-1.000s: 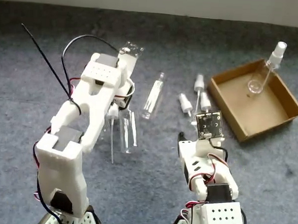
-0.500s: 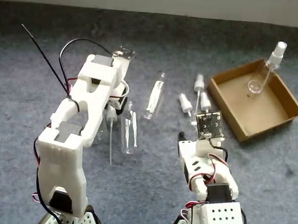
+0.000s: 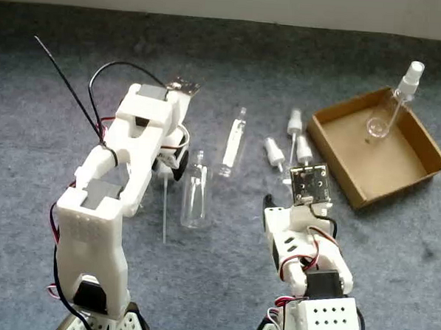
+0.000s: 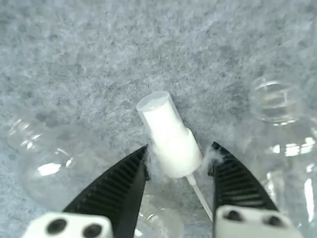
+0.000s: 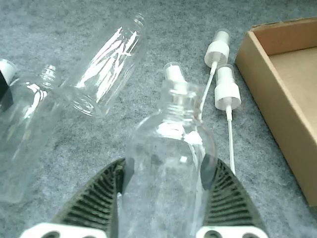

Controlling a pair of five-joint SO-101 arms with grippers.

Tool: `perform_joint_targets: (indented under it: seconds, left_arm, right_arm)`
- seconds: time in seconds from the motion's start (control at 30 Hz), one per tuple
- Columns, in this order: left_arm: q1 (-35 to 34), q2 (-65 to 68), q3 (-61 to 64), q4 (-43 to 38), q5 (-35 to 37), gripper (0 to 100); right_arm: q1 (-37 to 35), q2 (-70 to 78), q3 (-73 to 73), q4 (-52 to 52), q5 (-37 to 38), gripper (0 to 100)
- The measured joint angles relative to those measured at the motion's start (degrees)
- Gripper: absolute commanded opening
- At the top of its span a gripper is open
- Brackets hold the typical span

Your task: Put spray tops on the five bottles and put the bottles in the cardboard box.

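White spray top (image 4: 166,129) inside open left hand (image 4: 179,147), bottle (image 5: 168,134) clamped in right hand (image 5: 166,162)

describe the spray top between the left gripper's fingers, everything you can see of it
The spray top looks like white plastic: a round flat-ended cap, a wider collar below it, and a thin pale dip tube running out from the collar. It lies on its side on the grey carpet, fitted to no bottle. The left gripper brackets the collar, black ribbed fingers close on either side; a firm grip is not evident.
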Motion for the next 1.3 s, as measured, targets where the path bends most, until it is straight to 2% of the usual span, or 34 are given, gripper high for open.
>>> perform_joint_targets:
  seconds: [0.13, 0.3, 0.5, 0.83, 0.93, 1.13, 1.3]
  left_arm:
    - [0.0, 0.0, 0.0, 0.0, 0.0, 16]
    - [0.0, 0.0, 0.0, 0.0, 6.2, 16]
    - [0.3, 0.0, 0.1, 0.0, 7.5, 0]
    - [5.4, 0.0, 0.1, 0.1, 7.6, 3]
    - [7.8, 0.0, -0.2, 3.8, 7.4, 3]
    - [10.4, -1.8, -8.5, 14.9, 7.4, 3]
    - [9.9, -6.2, -13.3, 16.7, 7.4, 3]
  right_arm:
    - [0.0, 0.0, 0.0, 0.0, 0.0, 8.4]
    - [0.0, 0.0, 0.0, 0.0, 0.0, 8.4]
    - [0.0, 0.0, 0.0, 0.0, 0.0, 8.4]
    - [0.0, 0.0, 0.0, 0.0, 0.0, 8.4]
    - [0.0, 0.0, 0.0, 0.0, 0.0, 8.4]
    - [0.0, 0.0, 0.0, 0.0, 0.0, 8.4]
    - [0.0, 0.0, 0.0, 0.0, 0.0, 8.4]
